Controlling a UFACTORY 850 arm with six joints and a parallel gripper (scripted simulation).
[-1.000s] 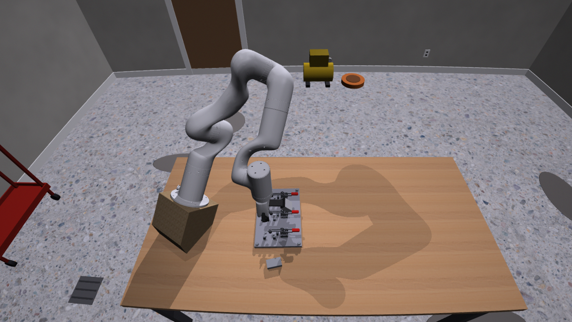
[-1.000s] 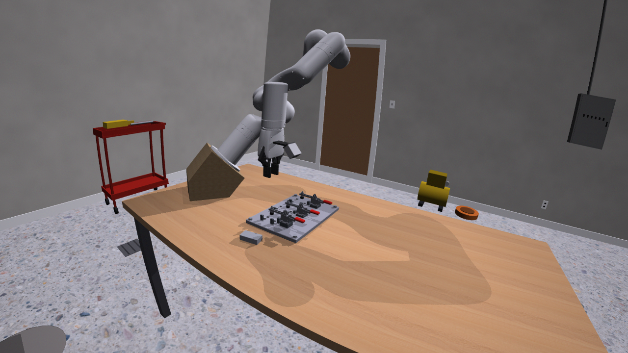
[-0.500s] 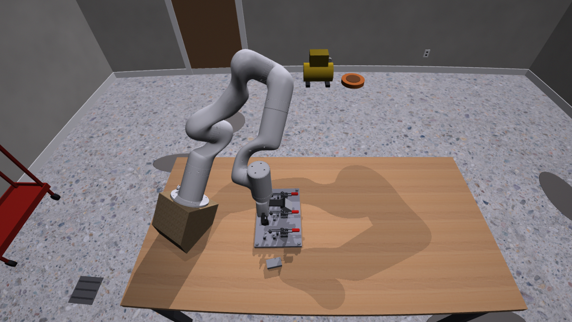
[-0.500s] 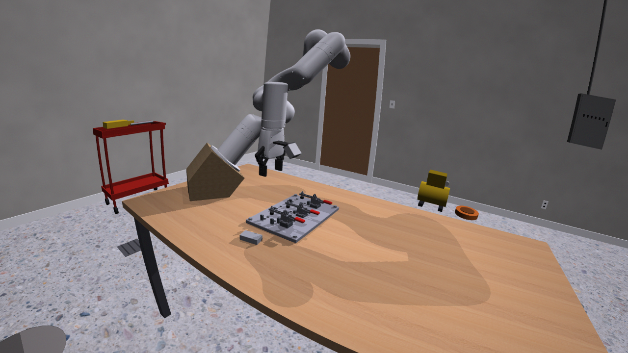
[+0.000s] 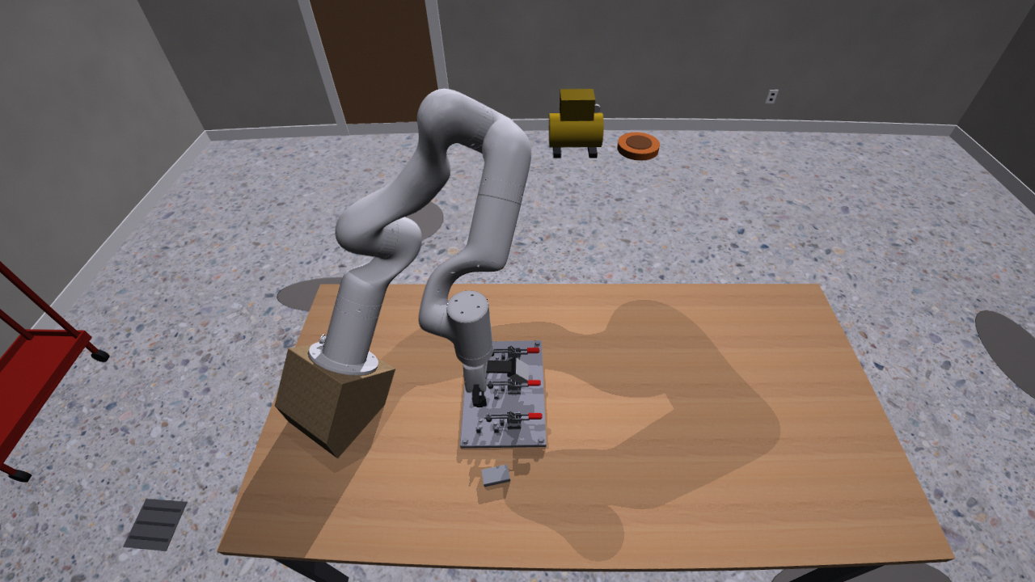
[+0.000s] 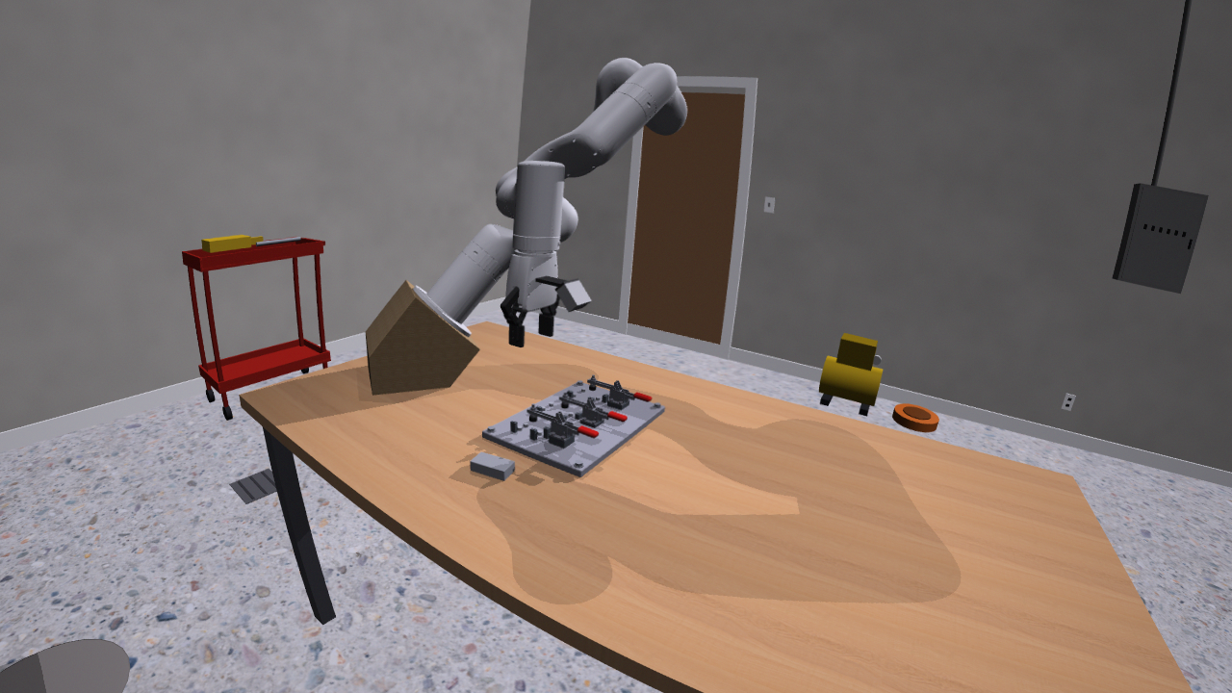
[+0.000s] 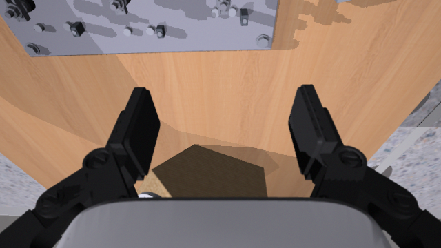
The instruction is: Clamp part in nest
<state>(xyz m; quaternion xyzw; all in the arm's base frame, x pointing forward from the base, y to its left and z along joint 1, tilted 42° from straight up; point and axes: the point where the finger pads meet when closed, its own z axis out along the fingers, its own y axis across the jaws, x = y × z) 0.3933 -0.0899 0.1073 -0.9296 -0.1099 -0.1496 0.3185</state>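
Note:
The grey part (image 5: 496, 475) (image 6: 492, 466) lies flat on the table, just off the near short end of the fixture plate (image 5: 469, 436) (image 6: 515, 440) (image 7: 207, 41). The plate carries three nests in a row, each with a red-handled clamp (image 5: 534, 349) (image 5: 534, 381) (image 5: 534, 415). All three handles lie low and point away from the arm's base. My gripper (image 6: 529, 331) (image 7: 222, 105) is open and empty. It hangs high above the table at the plate's side nearest the arm's base, far from the part. Only a sliver of the part shows in the wrist view.
The arm's base stands on a tilted brown block (image 5: 329, 405) (image 6: 413, 348) (image 7: 207, 172) at the table's left corner. A red cart (image 6: 258, 301), a yellow machine (image 5: 575, 123) and an orange ring (image 5: 638, 145) stand on the floor, off the table.

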